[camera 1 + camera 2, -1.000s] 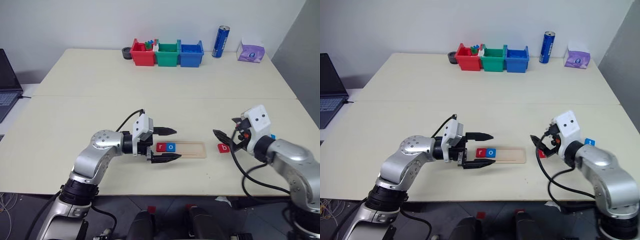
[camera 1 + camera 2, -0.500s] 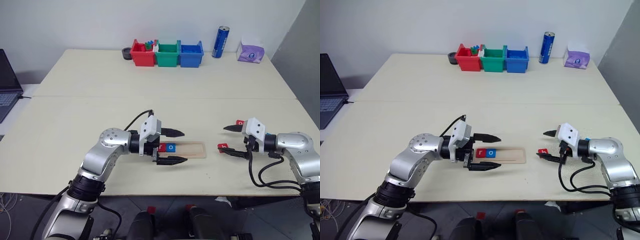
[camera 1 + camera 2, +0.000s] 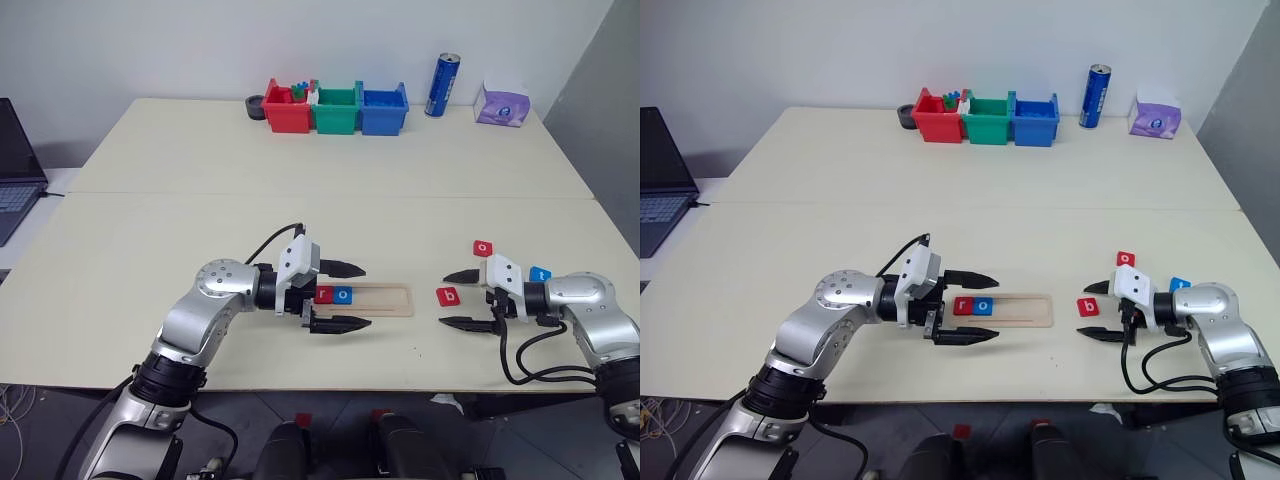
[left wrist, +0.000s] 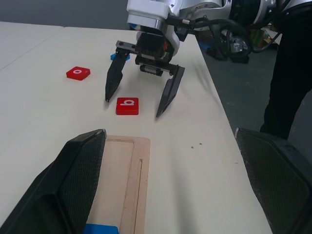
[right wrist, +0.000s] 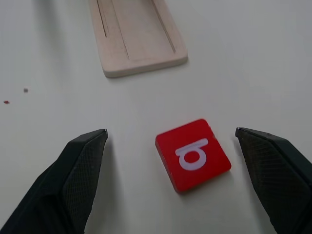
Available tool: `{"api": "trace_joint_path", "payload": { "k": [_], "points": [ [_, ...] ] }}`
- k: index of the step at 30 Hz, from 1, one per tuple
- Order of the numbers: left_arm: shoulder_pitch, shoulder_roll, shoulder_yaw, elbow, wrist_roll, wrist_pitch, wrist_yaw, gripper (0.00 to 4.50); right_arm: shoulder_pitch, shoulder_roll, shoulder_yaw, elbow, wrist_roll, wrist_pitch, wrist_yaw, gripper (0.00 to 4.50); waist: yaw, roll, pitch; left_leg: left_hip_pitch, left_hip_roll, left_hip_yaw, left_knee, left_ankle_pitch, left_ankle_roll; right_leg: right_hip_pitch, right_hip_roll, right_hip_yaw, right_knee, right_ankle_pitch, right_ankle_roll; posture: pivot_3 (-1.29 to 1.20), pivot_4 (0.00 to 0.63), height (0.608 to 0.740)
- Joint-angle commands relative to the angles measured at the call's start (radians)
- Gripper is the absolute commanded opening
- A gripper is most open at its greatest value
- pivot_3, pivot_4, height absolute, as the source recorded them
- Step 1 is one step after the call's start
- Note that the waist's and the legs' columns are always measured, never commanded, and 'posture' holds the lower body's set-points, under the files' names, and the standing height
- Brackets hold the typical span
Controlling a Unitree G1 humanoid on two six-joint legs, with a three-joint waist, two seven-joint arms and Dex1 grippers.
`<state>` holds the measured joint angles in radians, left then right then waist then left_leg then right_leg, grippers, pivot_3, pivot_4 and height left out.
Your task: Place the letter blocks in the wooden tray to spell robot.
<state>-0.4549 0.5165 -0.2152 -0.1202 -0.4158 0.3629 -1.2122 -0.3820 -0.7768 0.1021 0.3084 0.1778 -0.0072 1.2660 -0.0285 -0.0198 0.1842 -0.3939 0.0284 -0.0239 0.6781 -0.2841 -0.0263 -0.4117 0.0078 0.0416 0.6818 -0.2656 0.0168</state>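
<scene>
The wooden tray (image 3: 365, 298) lies on the table (image 3: 300, 210) in front of the robot, and two letter blocks already sit at its left end: the red r block (image 3: 323, 295) and the blue o block (image 3: 343, 295). The other three slots are free, so I judge the b comes next. The right gripper (image 3: 461, 298) is wide open and low over the table, one finger on each side of the red b block (image 5: 193, 154), not touching it; this looks like the approach for a grasp. The red o block (image 3: 483, 247) and the blue t block (image 3: 540, 273) wait near the right arm. The left gripper (image 3: 349, 296) is also open and holds nothing; it hovers around the tray's left end.
</scene>
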Motion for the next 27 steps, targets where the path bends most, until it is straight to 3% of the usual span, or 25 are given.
{"api": "trace_joint_path", "payload": {
  "k": [1, 6, 7, 10, 14, 16, 22, 27],
  "points": [
    [-0.005, 0.005, -0.002, -0.050, -0.010, -0.005, -0.007, 4.50, -0.041, 0.006, 0.001, 0.035, -0.017, -0.035, 0.004, 4.47, -0.001, 0.000, 0.000, 0.000, 0.000, 0.000, 0.000, 0.000, 0.000, 0.000, 0.000, 0.000, 0.000, 0.000, 0.000, 0.00, 0.150, 0.740],
    [-0.016, -0.006, -0.013, -0.056, -0.008, 0.004, 0.000, 4.50, -0.063, 0.025, 0.003, 0.071, -0.025, -0.037, 0.002, 4.47, 0.000, 0.000, 0.000, 0.001, 0.000, 0.000, 0.000, 0.000, 0.000, 0.001, 0.000, 0.000, 0.000, 0.000, 0.000, 0.00, 0.150, 0.740],
    [-0.019, -0.006, -0.014, -0.058, -0.008, 0.006, 0.002, 4.50, -0.064, 0.027, 0.002, 0.072, -0.024, -0.034, 0.003, 4.31, 0.000, 0.000, 0.000, 0.001, 0.000, 0.000, 0.000, 0.000, 0.000, 0.001, 0.000, 0.000, 0.000, 0.000, 0.000, 0.00, 0.150, 0.740],
    [-0.021, -0.003, -0.014, -0.063, -0.010, 0.012, 0.003, 4.50, -0.063, 0.025, -0.001, 0.072, -0.023, -0.033, 0.010, 3.59, 0.000, 0.000, 0.000, 0.001, 0.000, 0.000, 0.000, 0.000, 0.000, 0.001, 0.000, 0.000, 0.000, 0.000, 0.000, 0.00, 0.150, 0.740],
    [-0.019, 0.001, -0.011, -0.065, -0.009, 0.017, 0.002, 4.50, -0.059, 0.017, -0.007, 0.078, -0.022, -0.036, 0.021, 2.07, 0.000, 0.000, 0.000, 0.002, 0.000, 0.000, 0.000, 0.000, 0.000, 0.001, 0.000, 0.000, 0.000, 0.000, 0.000, 0.00, 0.150, 0.740],
    [-0.019, -0.001, -0.008, -0.065, -0.010, 0.016, 0.004, 4.50, -0.058, 0.013, -0.010, 0.077, -0.021, -0.035, 0.025, 1.54, 0.000, 0.000, 0.000, 0.002, 0.000, 0.000, 0.000, 0.000, 0.000, 0.002, 0.000, 0.000, 0.000, 0.000, 0.000, 0.00, 0.150, 0.740],
    [-0.013, 0.016, 0.022, -0.064, -0.019, 0.014, 0.007, 4.50, -0.060, 0.007, -0.022, -0.008, 0.003, 0.012, 0.026, 1.43, 0.000, 0.000, 0.000, 0.002, 0.000, 0.000, 0.000, 0.000, 0.000, 0.002, 0.000, 0.000, 0.000, 0.000, 0.000, 0.00, 0.150, 0.740],
    [0.003, 0.092, 0.081, -0.002, -0.015, -0.032, -0.032, 4.50, -0.103, 0.054, -0.028, -0.200, 0.078, 0.189, -0.023, 1.43, -0.006, 0.001, 0.000, 0.004, 0.001, -0.002, 0.000, 0.000, 0.000, 0.002, 0.001, 0.001, 0.001, 0.000, 0.000, 0.00, 0.150, 0.740]
  ]
}}
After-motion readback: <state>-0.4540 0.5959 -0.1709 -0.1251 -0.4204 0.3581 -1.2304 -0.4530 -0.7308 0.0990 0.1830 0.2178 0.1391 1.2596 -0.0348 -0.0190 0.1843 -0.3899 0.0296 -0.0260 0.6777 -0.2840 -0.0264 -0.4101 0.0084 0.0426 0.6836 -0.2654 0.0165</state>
